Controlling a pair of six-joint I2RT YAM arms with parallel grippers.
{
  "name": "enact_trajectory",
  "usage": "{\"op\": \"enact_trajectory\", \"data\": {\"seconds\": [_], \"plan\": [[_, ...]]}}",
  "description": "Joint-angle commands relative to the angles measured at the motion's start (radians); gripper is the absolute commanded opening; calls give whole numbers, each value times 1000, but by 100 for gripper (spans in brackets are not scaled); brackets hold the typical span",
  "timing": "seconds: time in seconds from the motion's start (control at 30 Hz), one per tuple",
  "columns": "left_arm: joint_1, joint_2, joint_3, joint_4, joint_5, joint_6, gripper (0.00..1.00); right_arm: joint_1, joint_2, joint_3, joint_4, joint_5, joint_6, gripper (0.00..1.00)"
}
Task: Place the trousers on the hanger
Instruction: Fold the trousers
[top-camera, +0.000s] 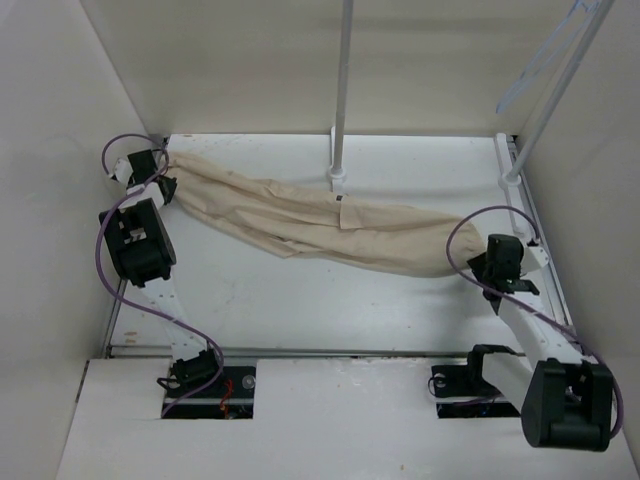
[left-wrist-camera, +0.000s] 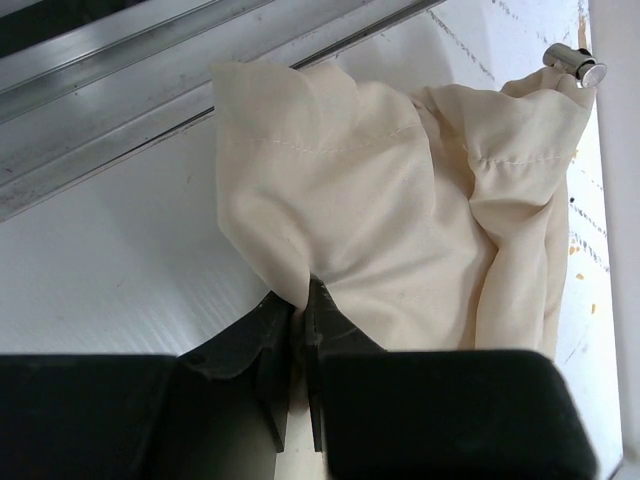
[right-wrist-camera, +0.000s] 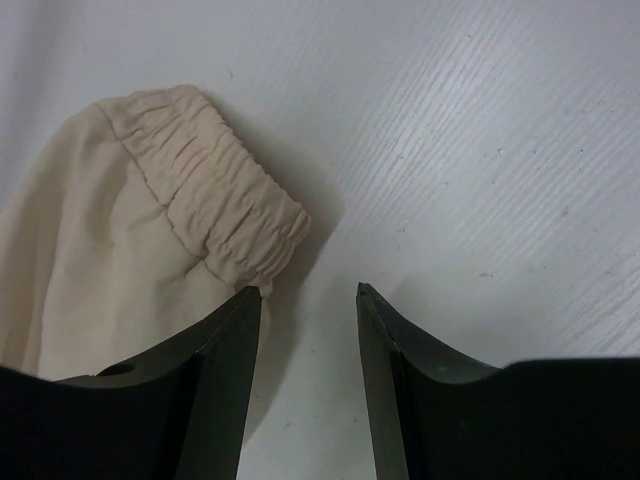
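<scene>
Up close, the left pincer (left-wrist-camera: 300, 300) bites the trousers (left-wrist-camera: 400, 200), and the right pincer (right-wrist-camera: 308, 292) gapes apart. Only the top view shows the hanger (top-camera: 537, 60) above the white surface (top-camera: 300, 300).

Cream-beige soft cloth trousers (top-camera: 330, 225): plain. Thin triangular plastic hanger (top-camera: 530, 68): pale bluish-white. Flat counter (top-camera: 300, 300): white. Left end effector (left-wrist-camera: 300, 300), right end effector (right-wrist-camera: 310, 295): black. Looping arm cable (top-camera: 97, 240): purple. Upright rack pole (top-camera: 343, 80): white.

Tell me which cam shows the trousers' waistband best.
Right wrist: the waistband is close up, gathers clear, beside the open right claw. Top external shows it only small, near the right arm. Left wrist shows only the trousers' other end, pinched in the left claw.
</scene>
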Motion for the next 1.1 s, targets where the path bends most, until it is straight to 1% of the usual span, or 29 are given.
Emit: {"op": "enact_trajectory", "data": {"seconds": [0.0,0.17,0.3,0.37,0.4,0.5,0.57,0.63,0.73,0.8,0.87,0.97,1.07], "plan": [[-4,-12,58,7,-24,-11,6,-16,82,53,29,-2,20,49],[-2,-10,70,7,-24,-14,5,-20,263,112,104,-59,29,49],[7,-10,67,7,-21,-16,5,-5,314,138,159,-52,18,47],[9,-9,62,11,-16,-18,5,12,279,133,158,-35,3,42],[9,-7,61,14,-15,-18,5,27,247,123,155,-24,-5,41],[7,-7,58,21,-13,-18,5,63,150,81,135,22,-14,42],[7,-9,58,24,-13,-18,5,66,124,69,139,24,-22,45],[10,-9,58,24,-13,-18,5,54,151,82,159,22,-37,48],[12,-12,58,24,-13,-18,5,24,260,136,196,-27,-74,49],[13,-12,53,24,-13,-18,5,23,320,150,214,-64,-66,49],[15,-10,50,24,-13,-18,5,24,336,142,213,-68,-48,46],[15,-3,51,25,-9,-18,5,24,252,84,213,-23,-28,46],[13,5,58,25,-7,-18,5,24,149,55,175,23,-35,51]]}}
